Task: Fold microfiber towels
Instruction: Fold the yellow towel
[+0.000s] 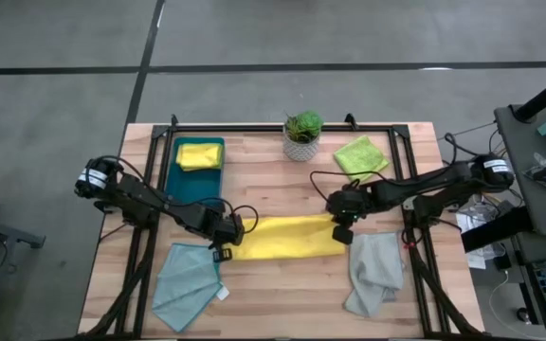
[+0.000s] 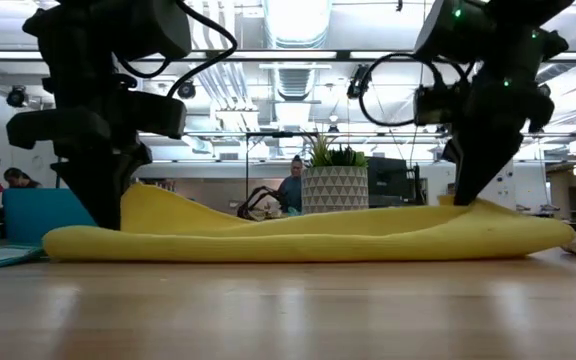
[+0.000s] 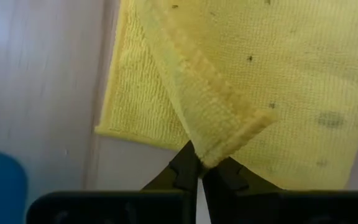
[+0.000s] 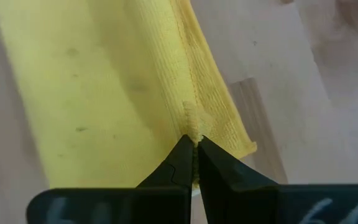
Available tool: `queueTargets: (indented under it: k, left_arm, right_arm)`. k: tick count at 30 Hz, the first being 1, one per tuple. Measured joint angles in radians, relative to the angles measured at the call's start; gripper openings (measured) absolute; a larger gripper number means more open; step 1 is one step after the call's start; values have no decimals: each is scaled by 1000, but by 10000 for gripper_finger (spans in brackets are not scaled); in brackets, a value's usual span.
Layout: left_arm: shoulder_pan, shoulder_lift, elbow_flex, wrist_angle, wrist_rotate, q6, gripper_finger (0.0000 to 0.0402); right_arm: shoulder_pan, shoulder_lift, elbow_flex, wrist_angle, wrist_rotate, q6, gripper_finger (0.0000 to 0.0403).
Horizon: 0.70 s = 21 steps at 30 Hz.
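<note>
Wooden bench (image 1: 282,294) with a yellow towel (image 1: 287,236) lying folded at its centre. Left gripper (image 1: 224,237) pinches the towel's left-end corner between closed jaws; right gripper (image 1: 341,227) pinches the right-end edge likewise. Good practice: carry both ends together, keeping edges aligned. Surroundings, left to right: teal towel (image 1: 186,284), tray (image 1: 183,185) holding a second yellow towel (image 1: 199,154), potted plant (image 1: 302,135), lime towel (image 1: 361,155), grey towel (image 1: 375,270) just beside the right gripper.
</note>
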Motion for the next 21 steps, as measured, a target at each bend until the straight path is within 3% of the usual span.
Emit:
queueTargets:
  k: [10,21]
  left_arm:
    - [2,5,0,1,-3,-69,7]
    - [2,2,12,-75,-3,-69,118]
  right_arm:
    - [0,99,0,7,53,-4,16]
    - [0,61,21,-8,78,3,102]
